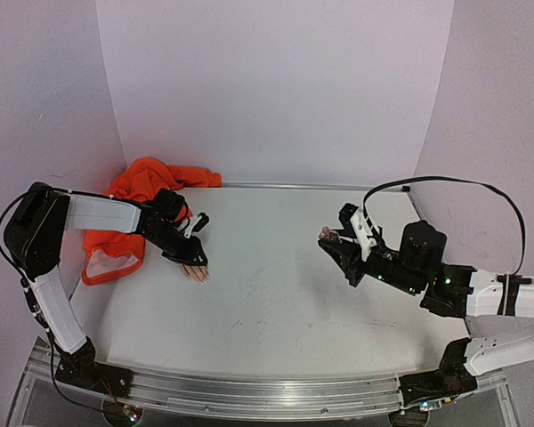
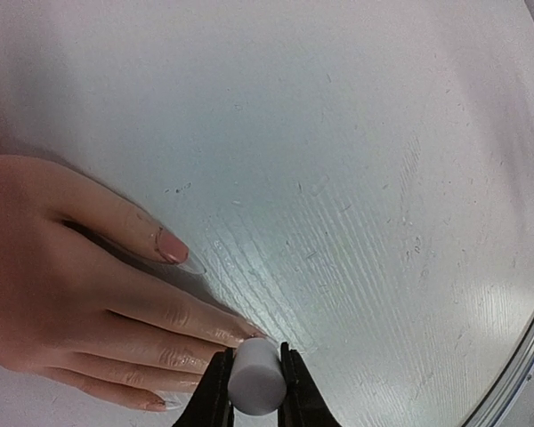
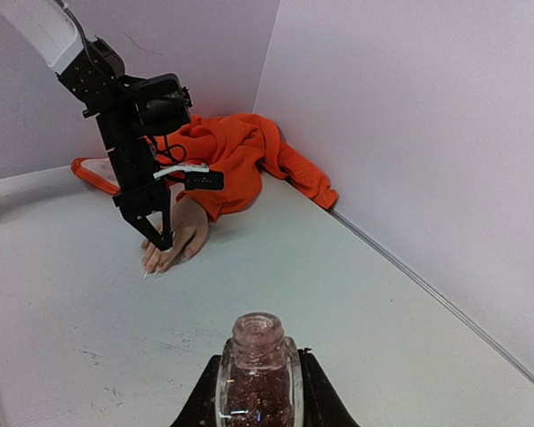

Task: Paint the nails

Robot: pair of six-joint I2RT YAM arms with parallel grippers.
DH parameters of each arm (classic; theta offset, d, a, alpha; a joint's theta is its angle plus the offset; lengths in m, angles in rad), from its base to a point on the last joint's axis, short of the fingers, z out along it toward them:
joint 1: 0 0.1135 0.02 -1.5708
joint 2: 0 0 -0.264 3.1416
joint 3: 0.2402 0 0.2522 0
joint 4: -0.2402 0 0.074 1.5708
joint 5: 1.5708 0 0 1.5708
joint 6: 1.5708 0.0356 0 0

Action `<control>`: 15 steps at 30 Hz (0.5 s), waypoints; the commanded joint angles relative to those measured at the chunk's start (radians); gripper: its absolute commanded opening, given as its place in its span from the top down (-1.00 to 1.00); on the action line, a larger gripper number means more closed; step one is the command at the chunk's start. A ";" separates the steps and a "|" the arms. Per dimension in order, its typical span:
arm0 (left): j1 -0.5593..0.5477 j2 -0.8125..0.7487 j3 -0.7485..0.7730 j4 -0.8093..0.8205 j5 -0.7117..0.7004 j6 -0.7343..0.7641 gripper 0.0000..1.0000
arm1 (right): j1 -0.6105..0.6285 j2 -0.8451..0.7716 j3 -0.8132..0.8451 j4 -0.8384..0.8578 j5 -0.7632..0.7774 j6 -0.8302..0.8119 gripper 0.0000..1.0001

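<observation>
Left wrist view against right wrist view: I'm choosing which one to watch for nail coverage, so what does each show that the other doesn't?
Only the left wrist view shows the nails close up, and the pale cap pinched in the left gripper beside the fingertips. Only the right wrist view shows the open glass bottle with glittery reddish contents, held in the right gripper, plus the orange sleeve. Both show the mannequin hand lying flat on the white table.

Mannequin hand point(image 2: 53, 285) cut off at the left edge; bottle point(image 3: 254, 391) base cut off below.
</observation>
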 commanded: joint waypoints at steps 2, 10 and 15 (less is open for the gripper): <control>0.007 0.017 0.017 0.037 0.022 0.009 1.00 | -0.007 -0.007 0.004 0.082 -0.003 0.003 1.00; 0.007 0.017 0.013 0.036 0.014 0.009 1.00 | -0.008 -0.008 0.003 0.082 -0.003 0.006 1.00; 0.007 0.015 0.007 0.035 0.023 0.009 1.00 | -0.009 -0.008 0.002 0.082 -0.003 0.007 1.00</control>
